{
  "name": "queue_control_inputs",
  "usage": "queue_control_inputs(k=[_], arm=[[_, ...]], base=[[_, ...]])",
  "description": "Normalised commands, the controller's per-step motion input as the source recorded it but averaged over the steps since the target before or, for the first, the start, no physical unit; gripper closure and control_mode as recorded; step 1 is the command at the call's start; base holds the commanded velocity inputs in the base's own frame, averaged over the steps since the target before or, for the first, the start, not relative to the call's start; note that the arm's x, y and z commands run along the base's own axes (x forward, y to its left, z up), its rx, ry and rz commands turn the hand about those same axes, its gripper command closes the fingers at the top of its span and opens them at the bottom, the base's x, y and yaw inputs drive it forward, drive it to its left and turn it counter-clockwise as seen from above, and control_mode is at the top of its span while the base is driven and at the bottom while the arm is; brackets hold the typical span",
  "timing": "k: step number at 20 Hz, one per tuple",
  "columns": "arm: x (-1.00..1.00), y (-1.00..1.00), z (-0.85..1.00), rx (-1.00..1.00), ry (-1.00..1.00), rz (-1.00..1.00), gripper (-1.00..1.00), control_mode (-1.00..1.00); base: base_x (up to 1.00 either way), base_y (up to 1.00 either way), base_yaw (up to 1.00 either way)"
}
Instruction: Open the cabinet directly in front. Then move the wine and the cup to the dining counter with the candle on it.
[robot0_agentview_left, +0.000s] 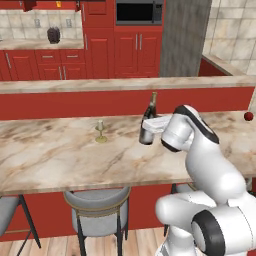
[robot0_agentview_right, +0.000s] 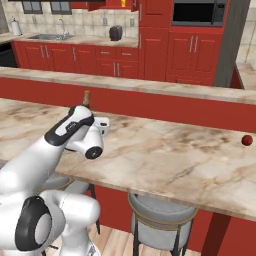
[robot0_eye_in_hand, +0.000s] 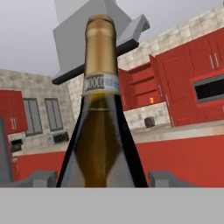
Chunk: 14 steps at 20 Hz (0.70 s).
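The wine is seen held in the gripper, slightly tilted, over the dining counter, a little right of the candle and apart from it. In the left base view the lower right of the bottle is masked by the white hand. In the right base view only its gold-foiled top is visible above the arm. In the hand view the bottle base is cut off by the lower edge. The gripper is set around the bottle low down, with one grey fingertip on each side and the jaws held wide apart.

The cabinet is seen far behind with a door swung open, and a small yellow item, probably the cup, is made out on its inner shelf, too small to be certain. A small red ball lies near the tabletop's right end, well apart from the bottle. Bare marbled surface is left between them. Grey stools are tucked under the near edge.
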Motion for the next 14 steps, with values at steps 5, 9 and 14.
queue_control_inputs(k=[5,9,14], arm=[[0.0,0.01,0.0,0.0,0.0,-0.09,1.0,-1.0],[0.03,-0.02,-0.03,0.0,0.0,0.0,1.0,-1.0],[0.0,-0.32,-0.07,0.03,-0.01,-0.03,1.0,-1.0]], base=[[0.0,0.0,0.0],[0.0,0.0,0.0],[0.0,0.0,0.0]])
